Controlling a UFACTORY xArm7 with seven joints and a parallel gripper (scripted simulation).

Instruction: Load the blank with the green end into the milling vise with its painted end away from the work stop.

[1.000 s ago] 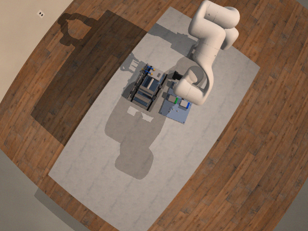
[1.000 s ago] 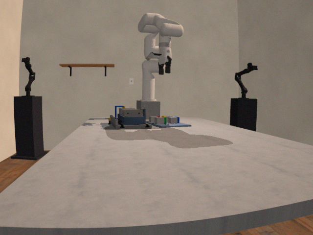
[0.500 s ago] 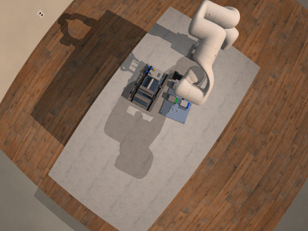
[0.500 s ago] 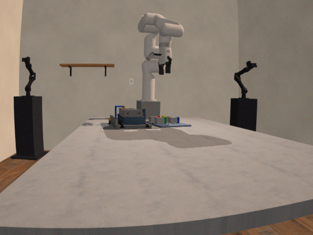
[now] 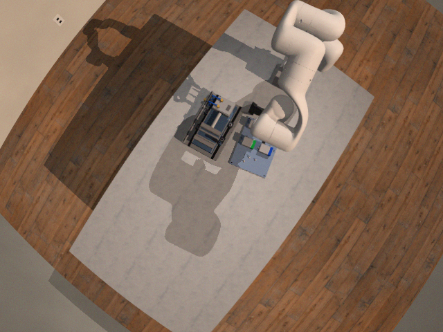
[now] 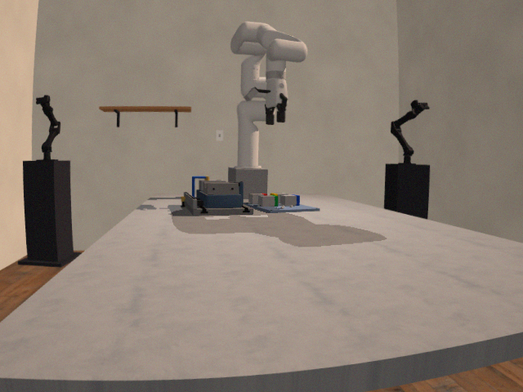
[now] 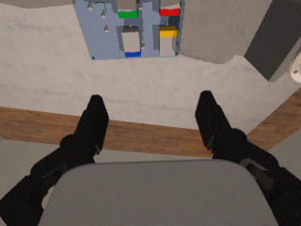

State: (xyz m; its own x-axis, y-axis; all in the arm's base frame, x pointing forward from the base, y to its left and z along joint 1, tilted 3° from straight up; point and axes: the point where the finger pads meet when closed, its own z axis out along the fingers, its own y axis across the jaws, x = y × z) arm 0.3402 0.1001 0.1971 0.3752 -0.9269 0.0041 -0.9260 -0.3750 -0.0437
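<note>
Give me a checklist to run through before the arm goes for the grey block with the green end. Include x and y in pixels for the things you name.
1. Black two-fingered gripper (image 6: 275, 118) (image 7: 150, 104) open with nothing between its fingers: ok.
2. Grey block with the green end (image 5: 247, 142) (image 6: 266, 200) (image 7: 127, 7) on the flat blue plate (image 5: 255, 167) (image 6: 291, 208) (image 7: 101, 44): ok.
3. Other grey blocks, with blue, yellow and red ends, on that plate too: ok.
4. Gripper lowered to block height: not ok, it hangs well above.
5. Slot in the grey-and-blue metal vise (image 6: 220, 199) exactly wide enough: cannot tell.
</note>
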